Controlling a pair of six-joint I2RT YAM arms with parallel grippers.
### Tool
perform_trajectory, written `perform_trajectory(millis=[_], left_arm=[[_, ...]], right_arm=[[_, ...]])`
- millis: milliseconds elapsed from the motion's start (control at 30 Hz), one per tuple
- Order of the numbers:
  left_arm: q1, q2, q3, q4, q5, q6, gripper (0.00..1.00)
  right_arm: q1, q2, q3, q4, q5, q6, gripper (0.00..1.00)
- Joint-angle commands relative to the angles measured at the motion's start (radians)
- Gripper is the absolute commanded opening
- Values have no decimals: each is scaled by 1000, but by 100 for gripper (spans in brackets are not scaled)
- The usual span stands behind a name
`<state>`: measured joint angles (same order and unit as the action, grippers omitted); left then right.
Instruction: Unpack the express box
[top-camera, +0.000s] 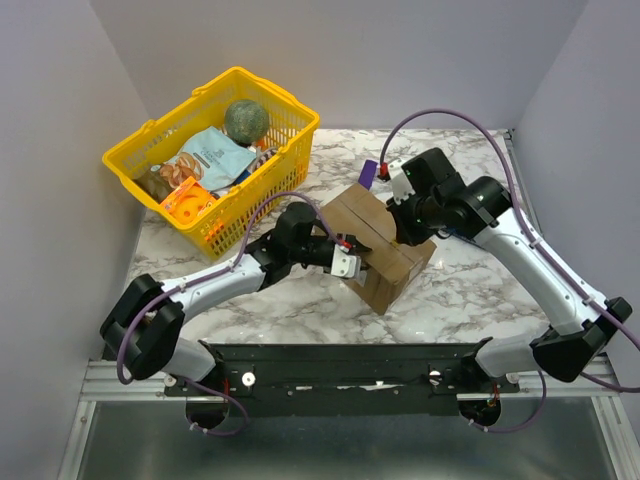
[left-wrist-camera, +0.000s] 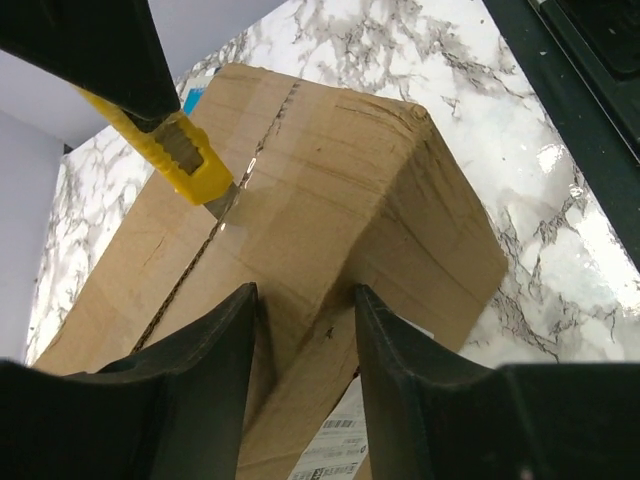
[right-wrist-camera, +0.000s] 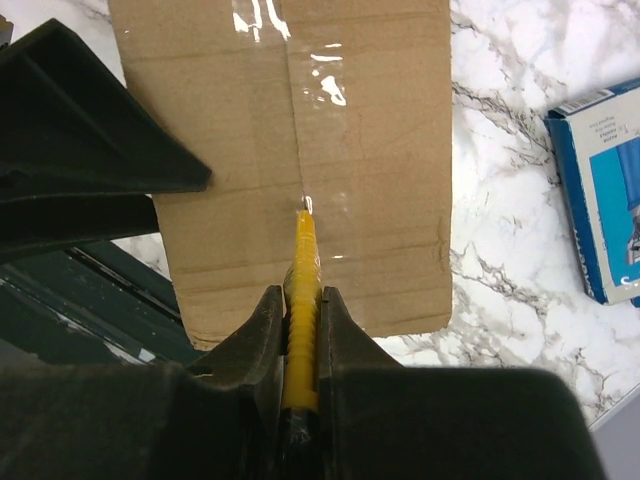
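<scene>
Box (top-camera: 385, 245) sat mid-frame. Right gripper (right-wrist-camera: 300, 300) clamped the knife (right-wrist-camera: 303, 250), tip on the taped seam (right-wrist-camera: 300, 120). Left gripper (left-wrist-camera: 305, 300) stood half open astride a box edge; unbraced, the box could skid and the blade wander.

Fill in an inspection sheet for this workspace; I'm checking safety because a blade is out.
Surface: marble table, no spills seen.
Job's things: box with flaps down and tape on the seam; knife tip on that seam.
Clutter: basket of goods at far left; blue box beside the box.
Grippers: left gripper astride the box's near edge, grip unclear; right gripper shut on the knife.
Cables: purple cables loop over both arms.
Surroundings: grey walls on three sides.
</scene>
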<state>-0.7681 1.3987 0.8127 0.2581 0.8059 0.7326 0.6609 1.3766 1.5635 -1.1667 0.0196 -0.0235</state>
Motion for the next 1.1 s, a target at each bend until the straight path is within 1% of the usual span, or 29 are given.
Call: perform_trajectory(millis=[0,33,100,233,267,467,733,967,1067], left_arm=[[-5,62,78,-192,-19,29,47],[-7,63,77,-160,-39,2,44],[-13,66,72,-164,-65,-10,39],[-23,72,62,-163,-94,-54,25],[-25,75,59,-163,-97,-59,23],[-30,82,46,-138,-132,-102,19],[-30,103,52,-102,-191,-157,17],[-30,114,59,-106,-200,-159,15],[-30,114,52,-105,-203,-162,12]], right_arm=[[-14,-22,-26,-10,-46,-1,0],[-14,-34,-28,-19,-46,-3,0],[-14,-45,-36,-24,-47,-4,0],[-14,-77,-52,-54,-52,-15,1],[-14,-88,-57,-60,-55,-18,1],[-15,-120,-71,-117,-58,-32,0],[-15,-163,-109,-154,-66,-46,0],[-32,-177,-114,-151,-41,-61,0],[-47,-180,-117,-152,-32,-90,0]])
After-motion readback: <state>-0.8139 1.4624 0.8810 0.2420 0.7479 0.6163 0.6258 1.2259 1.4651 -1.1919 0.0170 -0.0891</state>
